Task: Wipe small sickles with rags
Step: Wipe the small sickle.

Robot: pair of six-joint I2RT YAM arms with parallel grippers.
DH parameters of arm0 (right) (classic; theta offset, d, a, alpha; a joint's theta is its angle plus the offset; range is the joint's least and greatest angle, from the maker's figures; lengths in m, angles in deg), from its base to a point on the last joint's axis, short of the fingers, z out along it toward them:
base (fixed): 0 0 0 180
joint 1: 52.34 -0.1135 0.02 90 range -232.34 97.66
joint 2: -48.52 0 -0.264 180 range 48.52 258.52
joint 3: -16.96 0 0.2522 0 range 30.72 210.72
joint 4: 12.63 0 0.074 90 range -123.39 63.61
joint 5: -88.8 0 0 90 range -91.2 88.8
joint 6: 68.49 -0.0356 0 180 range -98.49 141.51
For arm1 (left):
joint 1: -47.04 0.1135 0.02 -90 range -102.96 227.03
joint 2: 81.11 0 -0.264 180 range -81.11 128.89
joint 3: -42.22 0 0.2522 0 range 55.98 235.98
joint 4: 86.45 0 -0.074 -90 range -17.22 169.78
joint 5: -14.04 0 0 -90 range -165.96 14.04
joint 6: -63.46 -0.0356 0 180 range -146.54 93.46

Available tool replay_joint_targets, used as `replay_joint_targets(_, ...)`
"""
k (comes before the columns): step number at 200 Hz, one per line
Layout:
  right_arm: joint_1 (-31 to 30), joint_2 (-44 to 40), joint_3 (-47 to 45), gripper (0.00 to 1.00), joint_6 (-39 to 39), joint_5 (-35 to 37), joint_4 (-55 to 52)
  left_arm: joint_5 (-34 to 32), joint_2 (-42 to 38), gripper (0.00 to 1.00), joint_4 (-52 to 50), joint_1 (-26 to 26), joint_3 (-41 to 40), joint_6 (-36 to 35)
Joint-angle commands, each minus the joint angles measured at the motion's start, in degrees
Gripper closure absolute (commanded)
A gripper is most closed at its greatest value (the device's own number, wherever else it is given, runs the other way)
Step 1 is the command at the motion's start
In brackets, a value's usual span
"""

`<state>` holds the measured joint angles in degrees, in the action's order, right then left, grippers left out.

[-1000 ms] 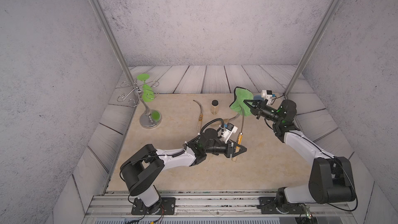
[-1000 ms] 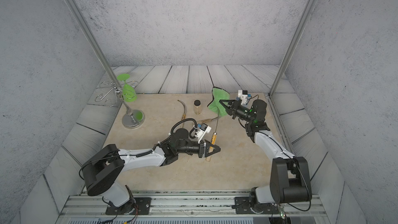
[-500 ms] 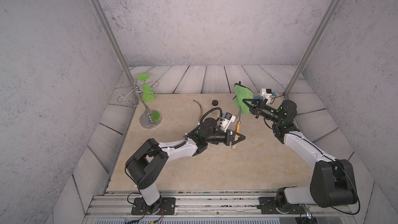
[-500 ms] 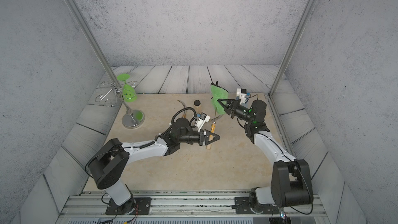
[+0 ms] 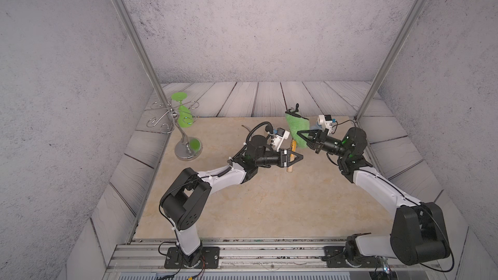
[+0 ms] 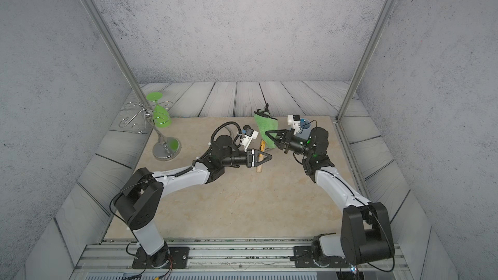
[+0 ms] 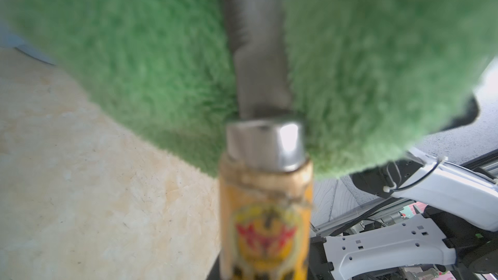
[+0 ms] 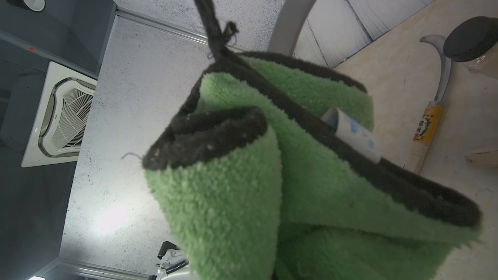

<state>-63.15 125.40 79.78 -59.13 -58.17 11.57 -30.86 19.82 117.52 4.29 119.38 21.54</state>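
Note:
A small sickle (image 5: 292, 145) with a pale wooden handle and a yellow label is held off the table, with my left gripper (image 5: 300, 156) shut on its handle. In the left wrist view the handle (image 7: 265, 224) ends in a metal ferrule, and the grey blade (image 7: 256, 49) runs up into the rag (image 7: 134, 49). My right gripper (image 5: 298, 132) is shut on this fluffy green rag (image 5: 296, 127) with dark edging, which stands folded around the blade. A second small sickle (image 8: 428, 125) lies flat on the table.
A silver stand (image 5: 186, 146) with hanging green goblets (image 5: 184, 117) is at the back left. A jar with a black lid (image 8: 471, 39) sits beside the lying sickle. A blue cup (image 6: 305, 123) stands behind my right wrist. Grey walls enclose the table.
My left arm has carried the sickle toward the back of the table. The right gripper has lifted the rag upright around the blade. The jar is now hidden behind my left arm.

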Motion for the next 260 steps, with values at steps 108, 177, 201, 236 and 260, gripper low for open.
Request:
replay_joint_targets(108,8.1,-6.5,-2.7,0.95,2.3,2.0,-9.8,3.2,-9.0,1.00,26.9,8.5,-19.7,12.6)
replay_joint_targets(177,8.0,3.2,4.1,0.95,2.2,2.0,-8.1,-0.6,-17.3,1.00,11.6,-6.0,-22.4,-0.2)
replay_joint_targets(201,8.1,3.4,6.7,0.95,2.9,1.9,-9.8,-1.0,-13.6,1.00,15.8,-8.3,-22.5,1.8)
replay_joint_targets(236,8.0,3.6,9.2,0.95,4.4,1.9,-12.9,-0.9,-9.4,1.00,18.8,-10.2,-20.9,3.6)
replay_joint_targets(260,7.9,4.4,9.2,0.95,2.9,1.7,-10.9,-0.9,-7.8,1.00,18.8,-11.4,-19.5,3.5)
